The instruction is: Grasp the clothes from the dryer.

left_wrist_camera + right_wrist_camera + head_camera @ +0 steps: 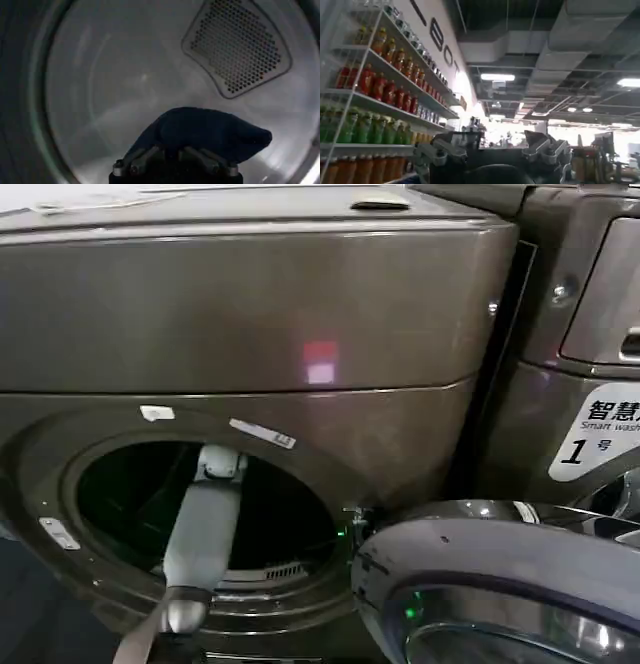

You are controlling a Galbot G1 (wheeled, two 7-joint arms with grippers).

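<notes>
Linkage bars of the left gripper [175, 159] sit closest to the left wrist lens, set close to either side with the clothes [202, 134] rising directly between and just beyond them. Fingertips are hidden under the fabric; jaws look drawn close together, closure not confirmed, so whether they have bitten cannot be told.

Clothes: dark navy bundle, low on the drum floor, touching or nearly touching the gripper's front. Long axis runs crosswise to the reach, tapering to a blunt point on the side of the perforated vent panel [237, 47] on the drum's back wall.

Head view: left arm [205, 524] passes through the porthole of the dryer [250, 314], wrist deep in the dark drum. Door [490, 584] swung open to the robot's right.

Right gripper [495, 160] is held outside, aimed up toward ceiling and shelves of bottles [375, 90]; jaws appear apart, holding nothing. Left arm is plainly the nearer.

Judgement: bundle lies dead ahead, squarely across the jaws; finishing the close should take it at mid-body.
</notes>
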